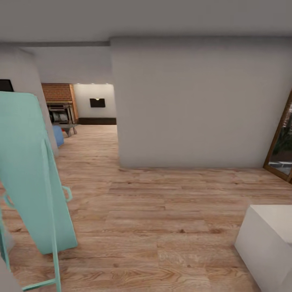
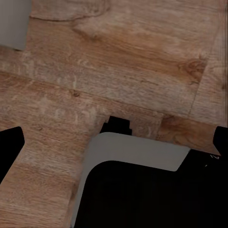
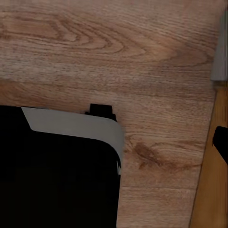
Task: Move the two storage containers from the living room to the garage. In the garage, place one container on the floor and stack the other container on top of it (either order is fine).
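While we stand on the light wood plank floor (image 1: 162,219), a grey-white wall (image 1: 194,105) faces us at 12 o'clock. The living room's brick fireplace (image 1: 59,95) lies at 11 o'clock through an opening. A mint-green folded frame (image 1: 30,170) leans at 9 o'clock; a white block (image 1: 269,239) sits at 4 o'clock. We cannot tell either claw's state. No container is located.

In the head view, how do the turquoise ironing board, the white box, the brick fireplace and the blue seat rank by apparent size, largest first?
1. turquoise ironing board, near the camera, so it looks big
2. white box, cut off by the frame
3. brick fireplace, far away
4. blue seat, mostly hidden
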You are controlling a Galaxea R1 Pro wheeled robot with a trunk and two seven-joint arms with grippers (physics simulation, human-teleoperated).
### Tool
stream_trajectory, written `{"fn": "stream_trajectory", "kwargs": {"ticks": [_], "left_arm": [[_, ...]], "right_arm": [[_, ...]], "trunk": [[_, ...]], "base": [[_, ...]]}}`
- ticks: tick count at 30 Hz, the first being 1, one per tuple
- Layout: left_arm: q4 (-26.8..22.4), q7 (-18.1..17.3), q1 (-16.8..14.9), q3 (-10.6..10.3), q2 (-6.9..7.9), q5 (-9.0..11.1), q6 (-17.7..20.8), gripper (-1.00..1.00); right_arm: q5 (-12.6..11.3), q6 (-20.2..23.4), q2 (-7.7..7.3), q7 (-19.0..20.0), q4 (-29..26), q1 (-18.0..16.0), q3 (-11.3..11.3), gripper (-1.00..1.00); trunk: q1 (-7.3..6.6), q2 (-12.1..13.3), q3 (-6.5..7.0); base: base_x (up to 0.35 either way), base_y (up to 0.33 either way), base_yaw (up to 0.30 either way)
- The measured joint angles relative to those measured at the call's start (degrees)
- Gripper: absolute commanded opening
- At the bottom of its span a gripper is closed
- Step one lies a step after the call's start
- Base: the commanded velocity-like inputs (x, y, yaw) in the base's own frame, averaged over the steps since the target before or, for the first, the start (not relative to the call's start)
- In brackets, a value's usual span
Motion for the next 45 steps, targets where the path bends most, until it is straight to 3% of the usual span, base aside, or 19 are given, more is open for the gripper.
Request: {"fn": "stream_trajectory", "kwargs": {"ticks": [18,45], "left_arm": [[0.0,0.0,0.0,0.0,0.00,0.0,-0.1,1.00],[0.0,0.0,0.0,0.0,0.00,0.0,-0.1,1.00]], "right_arm": [[0.0,-0.1,0.31,0.0,0.0,0.0,-0.3,1.00],[0.2,-0.1,0.23,0.0,0.0,0.0,-0.2,1.00]], "trunk": [[0.00,0.0,0.00],[0.00,0.0,0.00]], "base": [[0.322,-0.091,0.000],[0.322,-0.002,0.000]]}}
